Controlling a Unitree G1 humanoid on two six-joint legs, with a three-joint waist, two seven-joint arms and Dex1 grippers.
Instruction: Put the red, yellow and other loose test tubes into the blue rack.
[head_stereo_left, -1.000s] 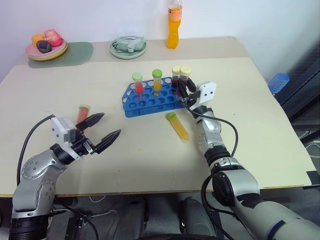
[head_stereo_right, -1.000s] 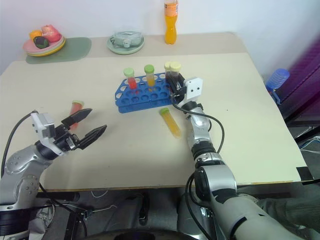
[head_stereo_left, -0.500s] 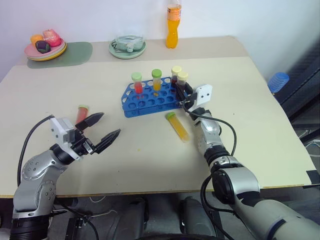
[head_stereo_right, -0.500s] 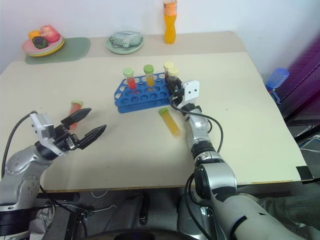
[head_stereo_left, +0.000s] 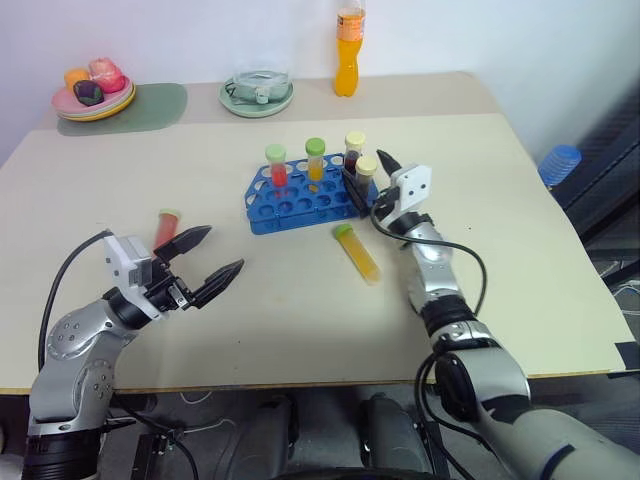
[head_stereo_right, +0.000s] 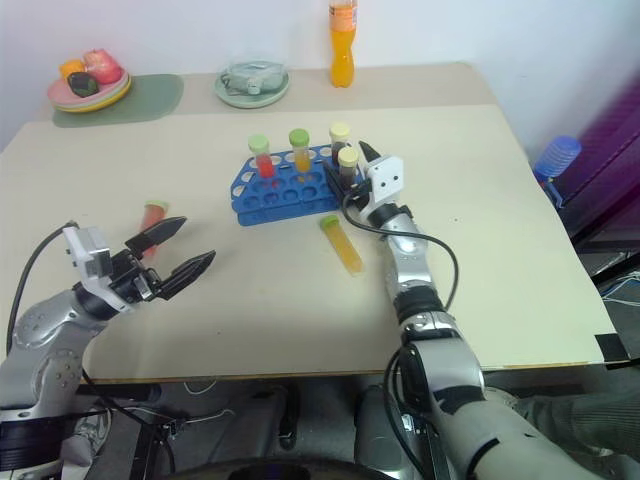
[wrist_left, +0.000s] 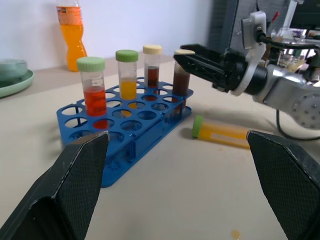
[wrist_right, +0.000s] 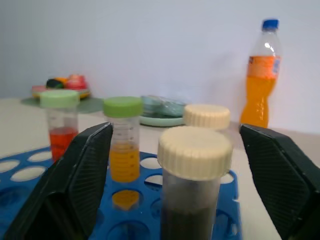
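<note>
Blue rack (head_stereo_left: 305, 197) stands mid-table with 4 capped tubes upright in it. The right gripper (head_stereo_left: 364, 167), jaws spread, straddles the dark brown tube (head_stereo_left: 365, 178) at the rack's right end; withdrawing crookedly could snag that tube and tip the rack. The left gripper (head_stereo_left: 202, 255) hovers with fingers apart beside the loose red tube (head_stereo_left: 165, 226). The yellow tube (head_stereo_left: 356, 251) lies just in front of the rack. A second earlier the right gripper pinched the brown tube.

Blue rack (head_stereo_left: 300, 205) holding four upright tubes, yellow tube (head_stereo_left: 357, 252), red tube (head_stereo_left: 165, 225) lying loose
</note>
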